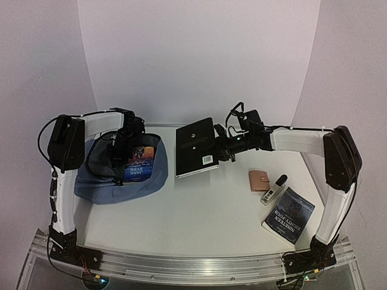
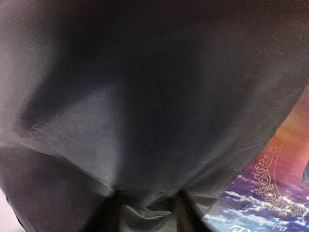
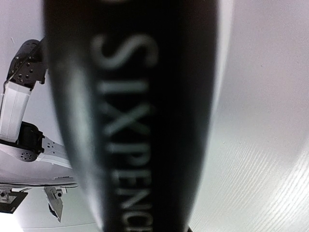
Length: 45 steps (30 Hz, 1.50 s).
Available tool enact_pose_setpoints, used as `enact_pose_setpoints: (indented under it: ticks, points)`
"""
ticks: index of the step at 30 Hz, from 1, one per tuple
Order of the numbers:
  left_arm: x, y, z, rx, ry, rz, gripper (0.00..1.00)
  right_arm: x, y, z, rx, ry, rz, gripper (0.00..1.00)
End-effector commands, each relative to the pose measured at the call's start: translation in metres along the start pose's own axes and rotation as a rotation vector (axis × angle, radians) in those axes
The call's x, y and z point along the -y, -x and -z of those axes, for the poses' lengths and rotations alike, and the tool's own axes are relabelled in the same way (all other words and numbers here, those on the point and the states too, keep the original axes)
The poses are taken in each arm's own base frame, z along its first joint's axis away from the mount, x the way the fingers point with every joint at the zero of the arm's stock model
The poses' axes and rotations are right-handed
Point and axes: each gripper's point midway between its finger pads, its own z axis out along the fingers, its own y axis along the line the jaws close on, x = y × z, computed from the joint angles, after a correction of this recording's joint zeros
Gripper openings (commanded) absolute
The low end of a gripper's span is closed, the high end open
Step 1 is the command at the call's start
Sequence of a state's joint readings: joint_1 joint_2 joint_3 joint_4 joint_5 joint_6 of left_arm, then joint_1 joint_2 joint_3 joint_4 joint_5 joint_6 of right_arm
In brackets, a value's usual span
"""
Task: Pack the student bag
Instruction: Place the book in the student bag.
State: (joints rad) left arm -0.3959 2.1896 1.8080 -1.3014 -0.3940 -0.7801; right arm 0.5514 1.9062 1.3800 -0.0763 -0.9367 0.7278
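Here's the left arm (image 1: 62,199) and the right arm (image 1: 334,211), twins in glossy white tubing broken by chunky black joint housings (image 1: 66,143), thin black cables (image 1: 41,136) looping alongside, black bases (image 1: 63,244) bolted to a silver rail (image 1: 193,266), with the left end effector (image 1: 122,151) and right end effector (image 1: 219,148) all black.

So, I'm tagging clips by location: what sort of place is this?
Probably a robot lab bench, not a classroom: a plain white backdrop curves behind the table, the left arm and right arm are bolted to a metal rail, and the student bag and black book look like props.
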Motion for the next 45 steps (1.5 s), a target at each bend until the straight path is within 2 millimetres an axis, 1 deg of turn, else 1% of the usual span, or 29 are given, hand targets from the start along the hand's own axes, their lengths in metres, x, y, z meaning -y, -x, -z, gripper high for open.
enact_pose_setpoints:
  ticks: [1, 2, 3, 5, 7, 10, 12, 15, 18, 21, 25, 27, 31, 33, 37, 42, 43, 45]
  points:
    - [0.009, -0.013, -0.001, -0.055, -0.093, -0.058, 0.08, -0.077, 0.015, 0.029, 0.073, 0.14, 0.232, 0.0]
    - [0.015, -0.012, 0.003, -0.051, -0.134, -0.062, 0.02, -0.078, 0.015, 0.03, 0.074, 0.141, 0.237, 0.0]
    - [0.02, -0.011, 0.011, -0.039, -0.173, -0.072, 0.0, -0.079, 0.014, 0.03, 0.074, 0.141, 0.239, 0.0]
    - [0.041, -0.007, 0.034, 0.021, -0.271, -0.126, 0.0, -0.082, 0.014, 0.032, 0.075, 0.146, 0.248, 0.0]
    - [0.064, -0.008, 0.059, 0.069, -0.35, -0.204, 0.0, -0.084, 0.014, 0.033, 0.075, 0.149, 0.256, 0.0]
    - [0.097, -0.017, 0.094, 0.099, -0.461, -0.289, 0.0, -0.086, 0.014, 0.034, 0.074, 0.152, 0.262, 0.0]
    - [0.115, -0.024, 0.115, 0.11, -0.541, -0.317, 0.0, -0.085, 0.014, 0.033, 0.072, 0.152, 0.259, 0.0]
    - [0.125, -0.026, 0.142, 0.125, -0.647, -0.305, 0.0, -0.088, 0.013, 0.031, 0.068, 0.156, 0.261, 0.0]
    - [0.124, -0.028, 0.167, 0.142, -0.727, -0.297, 0.0, -0.091, 0.011, 0.025, 0.059, 0.16, 0.26, 0.0]
    - [0.113, -0.031, 0.178, 0.158, -0.747, -0.296, 0.0, -0.09, 0.014, 0.018, 0.065, 0.148, 0.251, 0.0]
    - [0.104, -0.036, 0.19, 0.174, -0.79, -0.279, 0.0, -0.074, 0.029, 0.008, 0.097, 0.102, 0.191, 0.0]
    - [0.104, -0.036, 0.2, 0.179, -0.842, -0.243, 0.0, -0.061, 0.032, 0.0, 0.097, 0.081, 0.122, 0.0]
    - [0.108, -0.034, 0.217, 0.195, -0.938, -0.185, 0.0, -0.033, 0.019, -0.027, 0.031, 0.083, -0.012, 0.0]
    - [0.109, -0.031, 0.226, 0.211, -0.972, -0.17, 0.0, -0.028, 0.014, -0.039, 0.009, 0.093, -0.022, 0.0]
    - [0.11, -0.029, 0.242, 0.229, -1.031, -0.163, 0.0, -0.029, 0.013, -0.058, 0.003, 0.143, -0.066, 0.0]
    - [0.108, -0.033, 0.255, 0.24, -1.084, -0.183, 0.0, -0.036, 0.024, -0.073, 0.021, 0.197, -0.05, 0.0]
    - [0.108, -0.034, 0.256, 0.238, -1.096, -0.187, 0.0, -0.04, 0.025, -0.075, 0.021, 0.214, -0.046, 0.0]
    - [0.109, -0.037, 0.259, 0.234, -1.124, -0.194, 0.0, -0.055, 0.025, -0.08, 0.016, 0.287, -0.041, 0.0]
